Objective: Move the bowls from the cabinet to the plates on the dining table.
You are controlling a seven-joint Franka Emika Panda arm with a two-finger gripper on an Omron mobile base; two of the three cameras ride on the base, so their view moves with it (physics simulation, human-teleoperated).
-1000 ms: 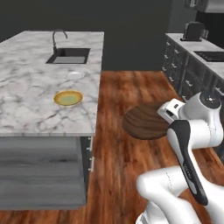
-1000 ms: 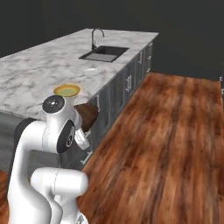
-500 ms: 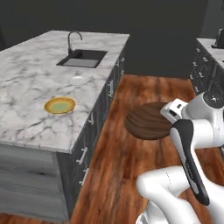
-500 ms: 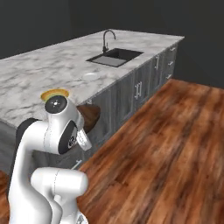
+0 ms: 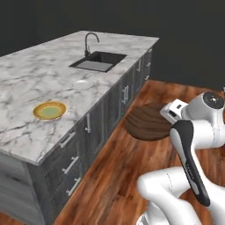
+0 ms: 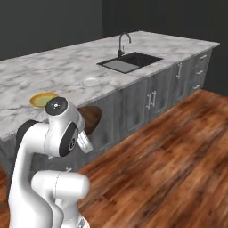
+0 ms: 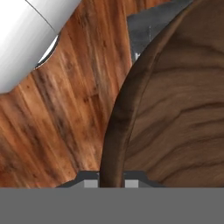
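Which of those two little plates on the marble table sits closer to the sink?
The pale whitish plate, lying just short of the sink. The yellow plate sits farther along the dining table, away from the sink.

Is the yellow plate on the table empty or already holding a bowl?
Empty: the yellow plate lies bare on the dining table; the wooden bowl hangs over the floor.

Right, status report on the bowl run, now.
Claw shut on wooden bowl rim. Bowl over the wood floor, beside the dining table. Yellow plate and pale plate bare. Nothing between.
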